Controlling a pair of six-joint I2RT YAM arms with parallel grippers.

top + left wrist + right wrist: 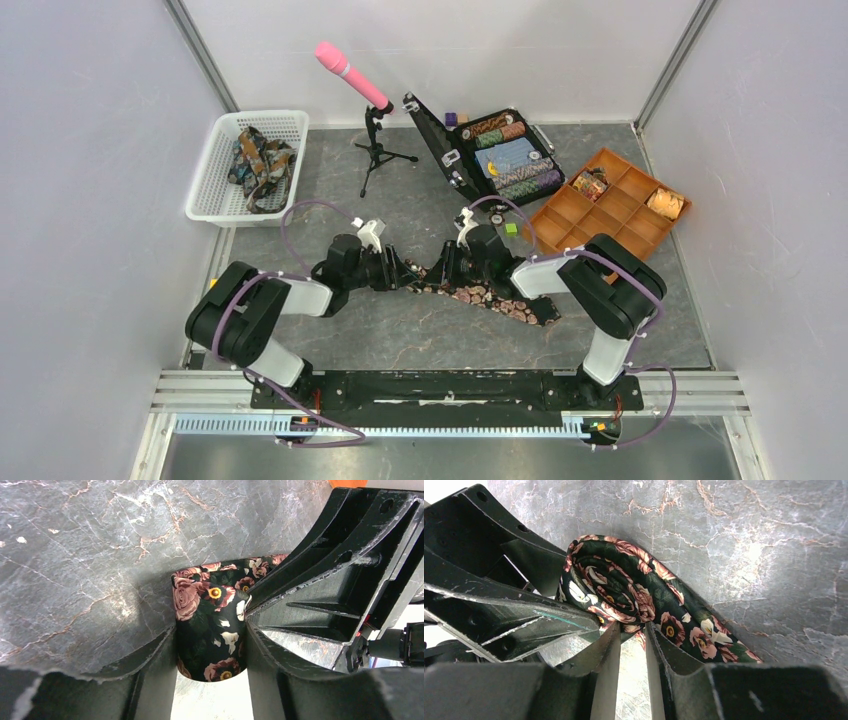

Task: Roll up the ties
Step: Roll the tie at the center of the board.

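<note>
**A:** What carries it all?

**B:** A grey marbled worktop (pixel 400 340). A white basket (pixel 215 165) sits in its far left corner, with bundled ties (pixel 258 160) heaped inside.

**A:** And along the far edge?

**B:** An open black case (pixel 455 150) with rows of striped chips. Beside it, toward the right edge, is an orange divider tray (pixel 610 205). Between the basket and the case a pink microphone (pixel 350 75) leans on a small tripod.

**A:** Where is the tie being worked?

**B:** The floral tie (pixel 490 297) lies mid-worktop. It is dark with pink roses, and its flat tail runs off toward the near right corner. The end nearer the left edge is wound into a coil (pixel 609 587) standing on its edge.

**A:** The left tool?

**B:** The left tool (pixel 210 650) straddles the coil. The roll fills the gap, and its sides touch both fingers (pixel 280 655), so it is grasping the tie.

**A:** The right one?

**B:** The right tool (pixel 631 640) meets it from the other side. Its jaws are nearly together and pinch a fold of fabric at the coil's lower rim. The two tools stand just beside each other.
</note>
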